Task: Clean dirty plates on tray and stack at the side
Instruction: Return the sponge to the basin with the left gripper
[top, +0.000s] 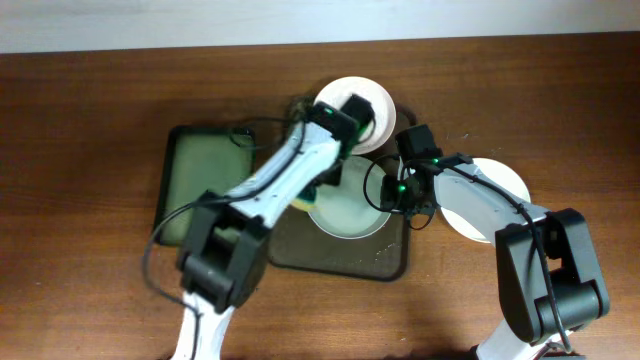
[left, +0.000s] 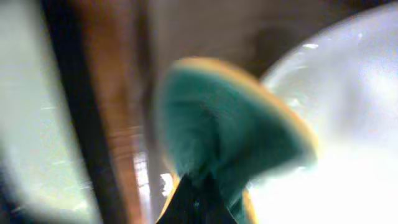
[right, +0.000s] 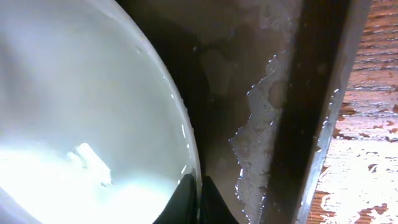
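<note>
1. Overhead view.
   - Tray (top: 385, 262): dark and rectangular, at mid-table.
   - Centre plate (top: 345, 215): lies in the tray, wet, with a pale greenish sheen.
   - Far plate (top: 372, 100): in the tray's far end, half hidden under my left arm.
   - Side plate (top: 495, 190): on the table (top: 90, 100) just right of the tray, plain white, partly beneath my right arm.
   - Green tray (top: 195, 175): just beside the dark tray, on its left.
   - Sponge (top: 306, 203): a yellow corner shows at the centre plate's left rim.
   - Right gripper (top: 400, 195): at that plate's right rim.
2. Left wrist view, blurred.
   - Left gripper (left: 198, 196): my fingers are clamped on the sponge's near end.
   - The sponge is green-faced with a yellow edge, and sits at the plate's edge.
3. Right wrist view.
   - My fingers are pinched together with the centre plate's rim running in between them.
   - The tray floor alongside carries water and suds.
4. Handling, as I judge it.
   - The plate is stiff, light and breakable, and slick while wet.
   - It is shallow, so only the rim offers a hold. I would bite deep there and keep the plate level.
   - The sponge is soft and yields to a squeeze.
</note>
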